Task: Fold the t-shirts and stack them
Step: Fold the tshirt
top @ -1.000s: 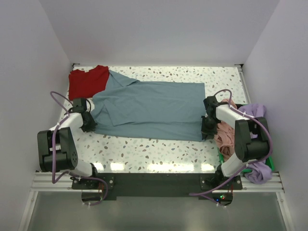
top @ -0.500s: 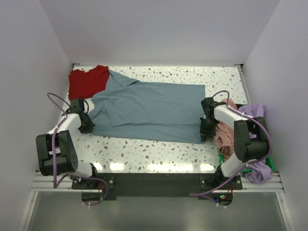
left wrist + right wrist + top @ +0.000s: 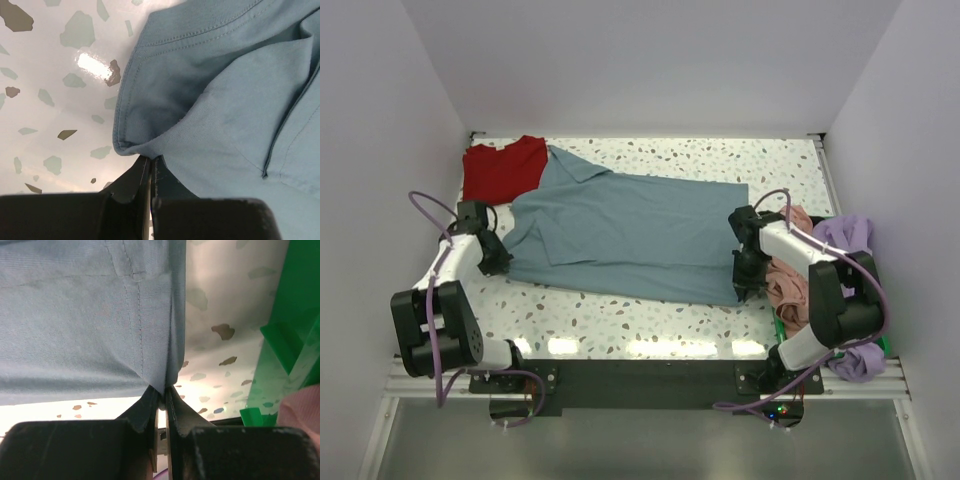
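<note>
Looking down from the top external view, the slate-blue t-shirt (image 3: 630,235) was seen spread flat across the speckled table (image 3: 650,315), its far-left sleeve touching the red t-shirt (image 3: 500,170). The left gripper (image 3: 498,258) was noted at its left edge and the right gripper (image 3: 744,278) at its near-right corner. The salmon-pink t-shirt (image 3: 788,285) and lavender t-shirt (image 3: 845,235) were found heaped at the table's right edge.

Left wrist: the jaws were seen pinched narrow on a fold of blue hem.

Right wrist: the jaws were likewise clamped on the blue corner, with a green bin (image 3: 295,305) noted nearby.
</note>
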Available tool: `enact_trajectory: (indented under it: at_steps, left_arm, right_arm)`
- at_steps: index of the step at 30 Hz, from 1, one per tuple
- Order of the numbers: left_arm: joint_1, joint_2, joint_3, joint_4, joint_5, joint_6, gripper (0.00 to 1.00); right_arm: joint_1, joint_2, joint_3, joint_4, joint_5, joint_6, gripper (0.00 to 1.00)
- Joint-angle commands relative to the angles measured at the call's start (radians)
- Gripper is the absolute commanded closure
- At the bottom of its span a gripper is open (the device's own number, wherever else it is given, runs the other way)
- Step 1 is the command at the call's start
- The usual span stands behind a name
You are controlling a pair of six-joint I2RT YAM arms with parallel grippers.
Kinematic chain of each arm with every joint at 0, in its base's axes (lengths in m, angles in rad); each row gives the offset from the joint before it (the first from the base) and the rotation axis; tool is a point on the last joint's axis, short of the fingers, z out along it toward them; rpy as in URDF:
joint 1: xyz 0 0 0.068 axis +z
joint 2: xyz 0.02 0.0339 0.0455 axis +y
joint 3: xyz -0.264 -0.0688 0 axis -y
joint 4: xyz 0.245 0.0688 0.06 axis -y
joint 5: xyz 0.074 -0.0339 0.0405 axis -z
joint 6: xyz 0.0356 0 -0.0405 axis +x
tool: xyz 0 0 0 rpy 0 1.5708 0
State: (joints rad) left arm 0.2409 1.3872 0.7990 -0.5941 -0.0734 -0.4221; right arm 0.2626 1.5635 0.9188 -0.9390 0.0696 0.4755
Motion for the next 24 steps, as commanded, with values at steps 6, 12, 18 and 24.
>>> enact_trajectory:
  at_steps: [6, 12, 18, 24]
  left_arm:
    - [0.040, -0.060, 0.094, -0.071, 0.024, 0.052, 1.00]
    - [0.046, -0.080, 0.092, -0.128, 0.093, 0.042, 1.00]
    - [0.047, -0.125, 0.056, -0.182, 0.112, 0.042, 1.00]
    - [0.049, -0.168, 0.048, -0.231, 0.092, 0.062, 1.00]
  right_arm:
    - [0.029, -0.040, -0.011, -0.081, 0.076, 0.032, 1.00]
    - [0.035, -0.059, -0.012, -0.093, 0.079, 0.035, 1.00]
    - [0.040, -0.079, -0.014, -0.116, 0.079, 0.043, 1.00]
    - [0.053, -0.089, -0.018, -0.135, 0.081, 0.052, 0.98]
